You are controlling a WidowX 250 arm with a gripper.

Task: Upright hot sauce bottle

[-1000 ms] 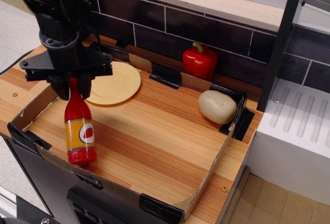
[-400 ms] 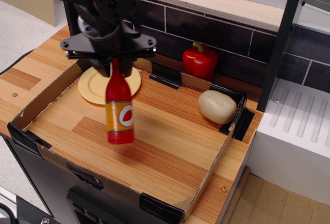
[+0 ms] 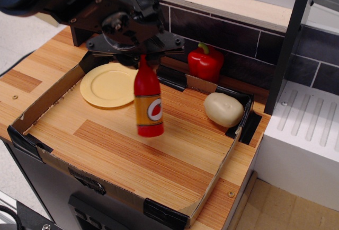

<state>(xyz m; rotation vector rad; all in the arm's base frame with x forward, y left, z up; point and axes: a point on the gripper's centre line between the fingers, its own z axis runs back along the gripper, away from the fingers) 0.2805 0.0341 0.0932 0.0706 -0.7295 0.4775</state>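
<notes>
Hot sauce bottle [image 3: 148,105] stands vertical in the middle of the frame, cap up, and our gripper [image 3: 142,58] holds it by the neck with fingers closed narrow around it. We cannot tell if its base touches the wooden tray floor [image 3: 175,156] or hangs just above. We judge this is the carrying step: next we move it back toward the red pepper, set it down upright and open the fingers gently. Yellow plate [image 3: 106,86] lies to its left, potato [image 3: 223,109] and red pepper [image 3: 205,62] to its right.
</notes>
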